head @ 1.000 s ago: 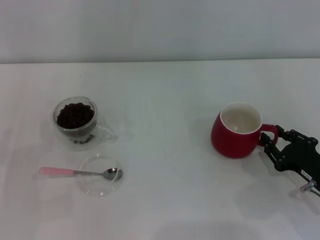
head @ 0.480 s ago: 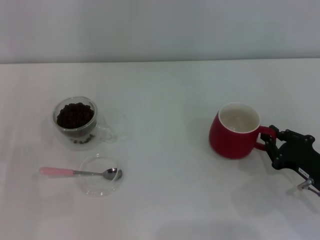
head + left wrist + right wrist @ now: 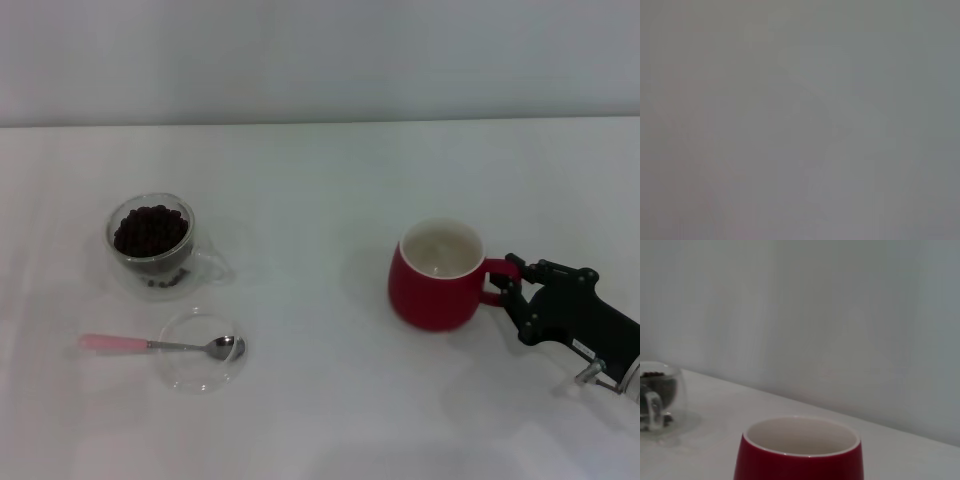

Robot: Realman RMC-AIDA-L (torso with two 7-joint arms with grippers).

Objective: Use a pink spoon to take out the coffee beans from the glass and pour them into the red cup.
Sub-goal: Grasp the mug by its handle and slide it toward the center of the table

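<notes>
The red cup [image 3: 435, 275] stands right of the table's middle, cream-white inside, its handle pointing right. My right gripper [image 3: 510, 285] is shut on that handle. The cup also shows close in the right wrist view [image 3: 799, 452]. The glass [image 3: 152, 238] full of coffee beans [image 3: 150, 228] stands at the left; it also shows in the right wrist view [image 3: 657, 395]. The pink spoon [image 3: 150, 345] lies in front of the glass, its metal bowl over a flat clear glass disc [image 3: 200, 350]. My left gripper is out of view.
The white table [image 3: 320, 170] runs back to a pale wall. A few loose beans lie at the glass's base [image 3: 165, 282]. The left wrist view shows only a blank grey surface.
My right gripper has moved left with the red cup, sliding it toward the table's middle. The glass, spoon and disc have not moved.
</notes>
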